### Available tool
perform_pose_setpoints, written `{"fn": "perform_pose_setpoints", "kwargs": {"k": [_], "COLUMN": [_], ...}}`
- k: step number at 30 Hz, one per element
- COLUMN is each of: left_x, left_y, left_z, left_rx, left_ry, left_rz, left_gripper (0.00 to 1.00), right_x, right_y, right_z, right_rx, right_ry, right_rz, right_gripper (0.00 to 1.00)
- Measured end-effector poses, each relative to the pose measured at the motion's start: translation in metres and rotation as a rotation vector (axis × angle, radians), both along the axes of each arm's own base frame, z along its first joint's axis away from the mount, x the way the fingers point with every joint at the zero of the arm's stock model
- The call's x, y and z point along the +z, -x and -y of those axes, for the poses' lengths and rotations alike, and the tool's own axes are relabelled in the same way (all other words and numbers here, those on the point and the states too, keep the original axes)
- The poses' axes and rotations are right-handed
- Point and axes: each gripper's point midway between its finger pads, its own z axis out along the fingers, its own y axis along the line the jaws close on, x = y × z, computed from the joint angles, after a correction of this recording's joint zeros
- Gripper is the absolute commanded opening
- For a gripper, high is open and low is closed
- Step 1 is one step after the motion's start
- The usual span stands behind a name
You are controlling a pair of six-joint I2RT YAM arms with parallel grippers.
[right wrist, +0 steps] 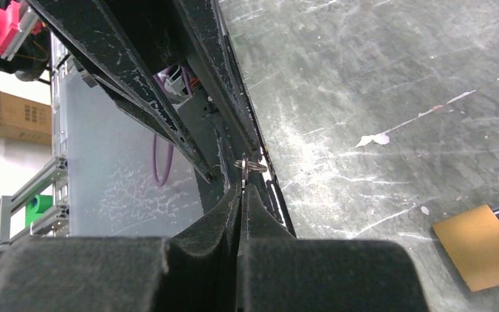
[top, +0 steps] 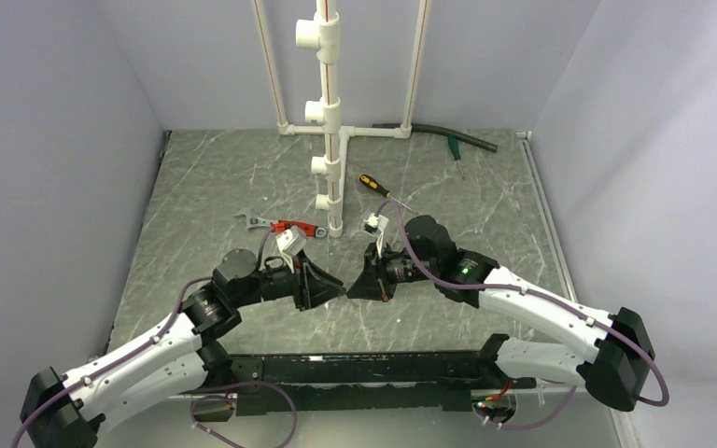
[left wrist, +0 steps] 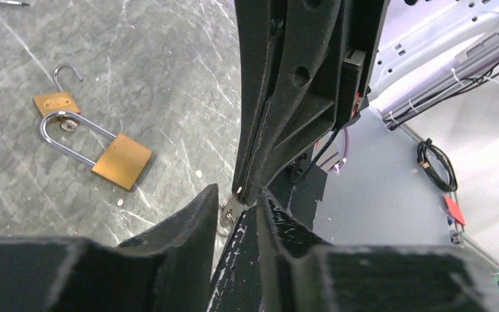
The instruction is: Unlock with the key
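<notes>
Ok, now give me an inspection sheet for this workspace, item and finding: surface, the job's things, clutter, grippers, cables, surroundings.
Surface: grey marbled table top, scratched, white flecks.
Job's things: tiny silver-grey metal key pinched at the right gripper's tips; larger brass padlock and smaller brass padlock lying flat, the smaller's shackle open.
Clutter: red-handled silver wrench, black-and-orange screwdriver, green-handled tool, dark hose.
Grippers: right gripper shut on the key; left gripper jaws apart either side of it.
Cables: purple cables on both arms; black coiled cable off the table.
Surroundings: white plastic pipe frame, pale walls, cardboard box outside.
</notes>
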Motion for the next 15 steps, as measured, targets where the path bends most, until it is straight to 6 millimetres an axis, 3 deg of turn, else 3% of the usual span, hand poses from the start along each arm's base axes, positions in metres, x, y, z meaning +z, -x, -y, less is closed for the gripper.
{"fn": "perform_pose_setpoints", "kwargs": {"k": [3,8,12,15], "left_x": [0.001,-0.0054,-0.0049,-0.0028], "left_y": [0.0021,0.0016,0.0014,0.0024], "left_z": [0.0023,0.0062,0.0067,0.0067], "left_rx": [-0.021,-0.037,-0.039,-0.043], "left_ry": [0.007,-0.007,-0.005,0.002], "left_rz": [0.001,-0.013,-0.012,-0.007], "left_gripper": [0.19,0.22,0.15,0.17], "right_x": [0.0023,0.0025,0.0025,0.0035], "right_y": [0.0026,0.0044,0.0053,0.0062], "right_z": [-0.001,-0.001,-0.0006,-0.0006], "right_rx": [0.017,0.026,0.029,0.033], "right_ry": [-0.011,-0.013,-0.015,-0.023], "right_rz": [-0.002,-0.006,-0.007,-0.004], "right_gripper": [0.0,0.0,0.0,0.0]}}
